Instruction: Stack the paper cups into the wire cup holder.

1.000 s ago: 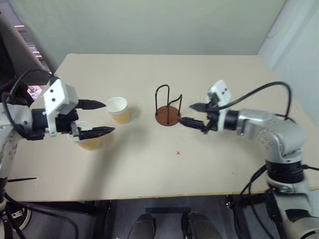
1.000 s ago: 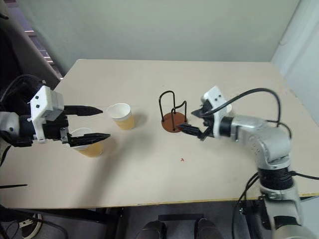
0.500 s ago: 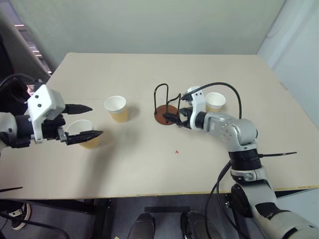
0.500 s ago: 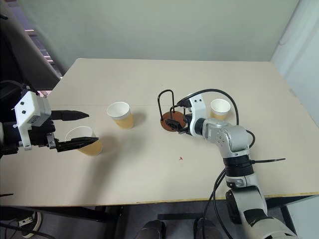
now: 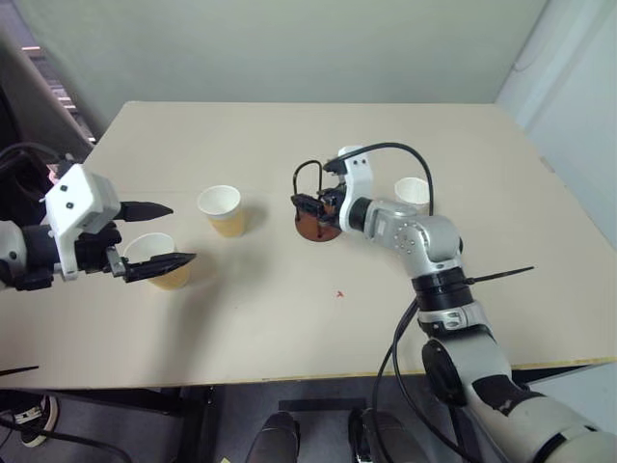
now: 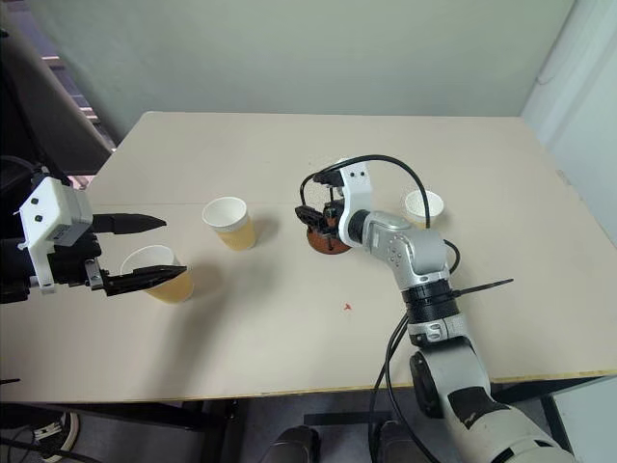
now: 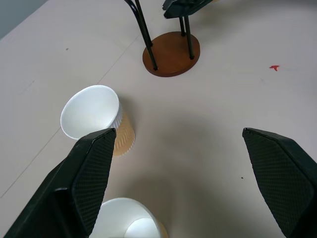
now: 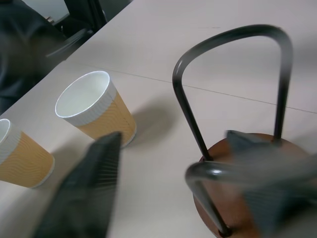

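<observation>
Beige desk [image 5: 289, 318] carries three cups, two on the left and one [image 5: 412, 191] right of the holder [image 5: 315, 207]. Right pincer [image 5: 307, 204] has swung in from the right and now reaches level into the holder's wires, where blur hides whether it grips. Left pincer [image 5: 159, 234] hangs released, the nearest cup [image 5: 160, 258] below and off toward its left finger.

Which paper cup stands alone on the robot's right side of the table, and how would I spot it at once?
Start at the wire cup holder near the middle of the table. Just past it, toward the table's right side, stands one upright paper cup. The other two cups sit together on the holder's left.
</observation>
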{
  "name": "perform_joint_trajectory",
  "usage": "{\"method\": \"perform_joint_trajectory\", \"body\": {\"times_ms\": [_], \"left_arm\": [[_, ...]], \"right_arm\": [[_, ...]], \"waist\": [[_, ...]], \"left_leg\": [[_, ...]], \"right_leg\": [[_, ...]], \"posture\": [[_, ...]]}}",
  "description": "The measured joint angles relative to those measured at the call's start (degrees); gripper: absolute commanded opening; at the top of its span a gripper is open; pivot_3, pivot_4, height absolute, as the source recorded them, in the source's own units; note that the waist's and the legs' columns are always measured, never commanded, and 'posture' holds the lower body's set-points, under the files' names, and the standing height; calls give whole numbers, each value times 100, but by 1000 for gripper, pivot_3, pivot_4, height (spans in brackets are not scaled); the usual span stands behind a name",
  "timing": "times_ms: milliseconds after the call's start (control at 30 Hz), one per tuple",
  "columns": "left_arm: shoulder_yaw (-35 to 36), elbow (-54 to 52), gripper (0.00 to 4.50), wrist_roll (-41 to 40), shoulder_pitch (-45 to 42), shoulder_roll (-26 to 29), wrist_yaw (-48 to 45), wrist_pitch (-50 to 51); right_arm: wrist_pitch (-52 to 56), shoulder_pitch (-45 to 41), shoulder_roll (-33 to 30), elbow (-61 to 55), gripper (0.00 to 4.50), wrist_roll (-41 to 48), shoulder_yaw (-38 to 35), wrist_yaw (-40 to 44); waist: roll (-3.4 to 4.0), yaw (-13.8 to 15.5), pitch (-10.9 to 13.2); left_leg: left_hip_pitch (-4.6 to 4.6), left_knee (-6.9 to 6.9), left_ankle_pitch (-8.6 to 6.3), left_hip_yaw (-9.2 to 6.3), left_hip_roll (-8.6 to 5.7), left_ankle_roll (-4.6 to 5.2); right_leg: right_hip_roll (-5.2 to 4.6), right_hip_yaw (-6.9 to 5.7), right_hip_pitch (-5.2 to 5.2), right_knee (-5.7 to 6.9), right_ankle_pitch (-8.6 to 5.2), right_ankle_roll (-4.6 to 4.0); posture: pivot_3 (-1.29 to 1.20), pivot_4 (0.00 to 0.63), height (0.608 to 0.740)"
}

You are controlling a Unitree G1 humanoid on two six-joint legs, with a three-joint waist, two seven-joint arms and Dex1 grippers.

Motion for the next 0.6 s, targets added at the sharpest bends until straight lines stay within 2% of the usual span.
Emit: {"method": "perform_joint_trajectory", "body": {"times_ms": [100,200,367,467,600], "left_arm": [[-48,1,4402,-41,-45,2,-39,-1],[-282,2,4402,-75,-201,8,-170,-41],[-911,20,4402,-84,-723,2,-428,-146],[-1355,22,4402,-90,-1081,-56,-647,-192],[-1821,18,4402,-152,-1391,-227,-920,-226]], "right_arm": [[-10,0,-65,-2,1102,-26,29,30],[71,122,-449,-264,16,-16,87,286],[441,658,-1405,-1277,16,171,292,1042],[529,1164,-2251,-1993,16,424,355,1807],[155,2100,-3225,-2960,16,833,319,3030]], "waist": [[0,4,0],[-2,31,-1],[-11,77,-7],[-13,92,-8],[-16,89,-9]], "left_leg": [[-3,0,0,-1,0,-2],[-9,4,1,-2,-1,-4],[-12,8,8,-2,-1,-15],[-8,11,34,1,-1,-59],[-6,9,38,7,1,-51]], "right_leg": [[0,-1,-1,-1,0,0],[-2,-4,-1,-5,1,2],[-2,-6,5,-8,5,8],[-2,-3,13,-11,8,14],[1,-2,17,-10,9,16]], "posture": [[0,150,740],[0,150,740],[0,150,740],[0,150,740],[0,150,740]]}}
